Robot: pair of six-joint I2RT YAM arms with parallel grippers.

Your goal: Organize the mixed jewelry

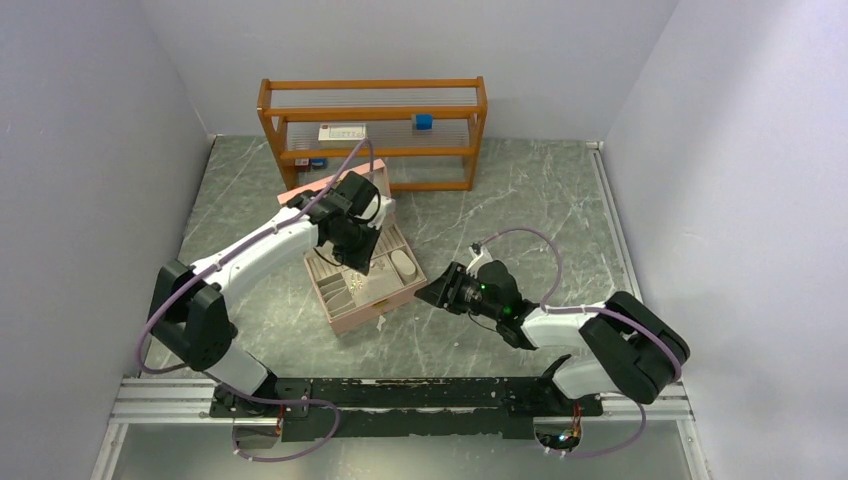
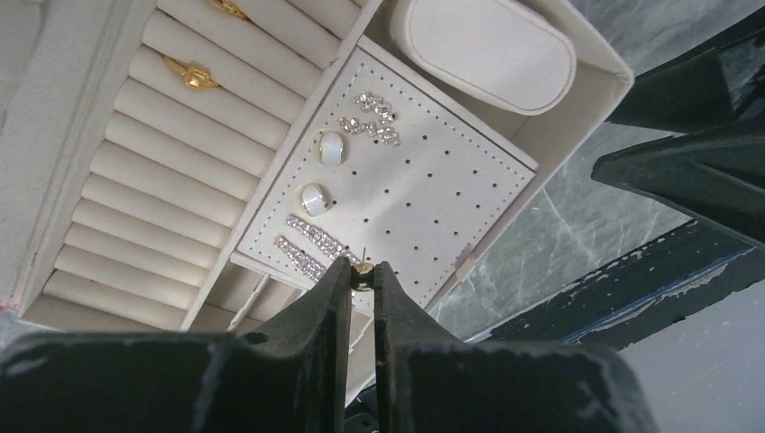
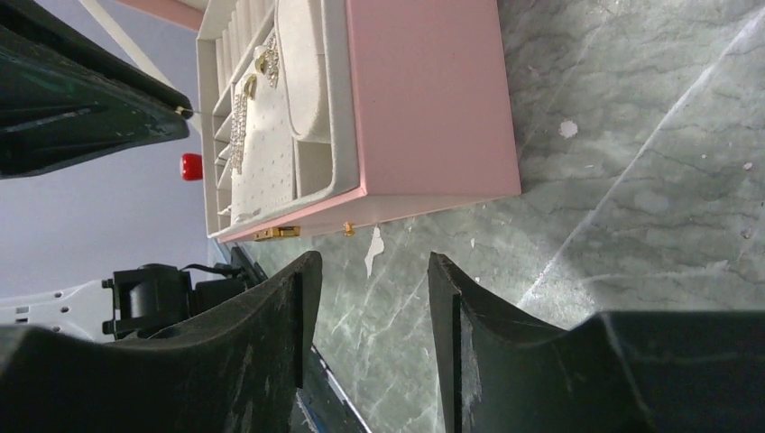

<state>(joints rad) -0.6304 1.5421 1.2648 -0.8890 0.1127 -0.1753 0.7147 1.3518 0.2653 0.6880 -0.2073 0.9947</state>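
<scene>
Left claw (image 2: 362, 275): fingers pressed together on a small gold stud earring (image 2: 362, 270), which is pinched at the very fingertips. The stud's thin pin appears to project beyond the tips toward the perforated earring panel (image 2: 424, 180). The stud hangs above the panel's near edge, just beside a pair of crystal bar earrings (image 2: 311, 244). The bars lie parallel, with their long axes on a diagonal across the panel.

Also on the panel are two oval white earrings (image 2: 331, 147) and a crystal cluster pair (image 2: 374, 117). Ring rolls (image 2: 180, 153) to the left hold a gold ring (image 2: 191, 74), and an oval cushion (image 2: 487, 50) fills the compartment past the panel.

The open pink jewelry box (image 1: 362, 283) sits on the marbled surface (image 1: 540, 200), its clasped front turned toward the arms' bases.

Right claw (image 3: 374, 298): fingers spread and holding nothing, low over the surface just beside the box front.

A wooden shelf (image 1: 372, 130) stands behind the box.
</scene>
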